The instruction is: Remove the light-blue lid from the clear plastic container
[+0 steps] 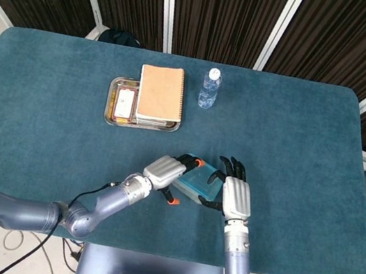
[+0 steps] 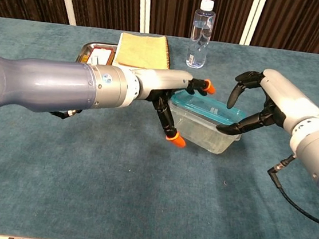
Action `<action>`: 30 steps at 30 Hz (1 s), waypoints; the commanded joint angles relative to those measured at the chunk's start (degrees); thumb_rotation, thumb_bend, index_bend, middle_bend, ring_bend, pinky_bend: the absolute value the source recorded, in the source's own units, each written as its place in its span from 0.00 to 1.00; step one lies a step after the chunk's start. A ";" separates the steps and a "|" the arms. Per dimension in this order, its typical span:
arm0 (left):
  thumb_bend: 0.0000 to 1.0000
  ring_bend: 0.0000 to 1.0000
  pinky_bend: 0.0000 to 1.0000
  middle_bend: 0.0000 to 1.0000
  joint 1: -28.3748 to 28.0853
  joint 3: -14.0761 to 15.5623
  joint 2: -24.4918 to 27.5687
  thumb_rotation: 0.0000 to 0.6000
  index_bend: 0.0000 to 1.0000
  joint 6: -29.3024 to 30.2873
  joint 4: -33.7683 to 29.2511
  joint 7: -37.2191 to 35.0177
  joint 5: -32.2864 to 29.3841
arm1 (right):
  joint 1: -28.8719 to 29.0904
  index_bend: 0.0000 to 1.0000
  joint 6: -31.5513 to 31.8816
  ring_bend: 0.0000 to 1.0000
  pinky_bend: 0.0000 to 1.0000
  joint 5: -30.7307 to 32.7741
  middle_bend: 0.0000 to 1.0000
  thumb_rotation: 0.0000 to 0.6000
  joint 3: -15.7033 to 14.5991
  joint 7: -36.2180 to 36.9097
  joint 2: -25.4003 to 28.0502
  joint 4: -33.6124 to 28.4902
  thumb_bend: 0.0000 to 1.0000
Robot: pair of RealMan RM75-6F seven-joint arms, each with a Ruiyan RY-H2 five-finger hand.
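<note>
Near the table's front edge: left hand point(image 2: 170, 100) straddles the clear container point(image 2: 207, 132); right hand's thumb is at the light-blue lid's edge. Hold the base, peel one corner upward.

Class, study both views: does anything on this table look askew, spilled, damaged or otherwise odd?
Nothing is spilled or broken. One oddity: the notebook lies on the metal tray, overhanging its far and right edges. The water bottle stands upright, and the light-blue lid sits on the clear container.

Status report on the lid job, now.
Left hand straddles the clear container. Right hand's thumb is at the light-blue lid's edge. Lid not yet off. Nothing obstructing.
</note>
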 commanded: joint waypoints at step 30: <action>0.01 0.05 0.28 0.06 0.77 0.08 3.96 1.00 0.00 2.77 -5.54 1.24 -1.57 | -0.78 0.64 1.21 0.00 0.00 0.42 0.23 1.00 -0.47 -0.15 2.56 -1.14 0.65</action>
